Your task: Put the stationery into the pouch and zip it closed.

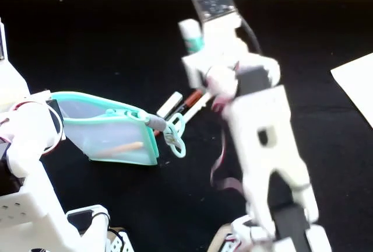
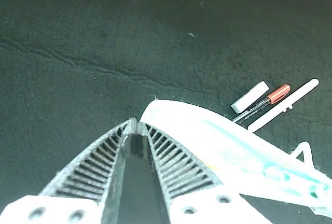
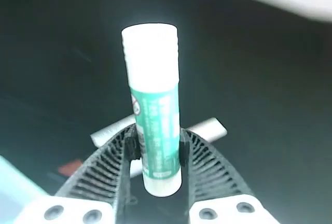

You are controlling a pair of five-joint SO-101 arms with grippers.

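1. Holding a glue stick (image 3: 153,89) upright, the right gripper (image 3: 155,133) has its jaws narrowed onto the lower half of the tube. It sits above the table, apart from the pouch (image 1: 108,132).
2. The left gripper (image 2: 137,124) looks pinched closed on the pouch's edge, at the end away from the ring-shaped zip pull (image 1: 175,136), and holds that end raised. A pale stick-like item (image 1: 119,147) shows through the translucent wall. How wide the mouth gapes I cannot tell.
3. Near the pull end, on the black cloth, lie a white eraser (image 2: 249,97), a red-capped pen (image 2: 264,102) and a white pen (image 2: 285,102), side by side.
4. The glue stick should be light and rigid, but its smooth plastic may pivot or slide in a loose grip. The present hold low on the body seems sound for sliding it in base first.
5. The pouch is likely soft and floppy — its mouth will probably sag shut unless the rim is kept lifted. For zipping, the ring pull is the obvious handle, with the far end anchored.
6. The pens are thin and may roll, so they are best taken across mid-barrel. The eraser is best taken by its long sides.
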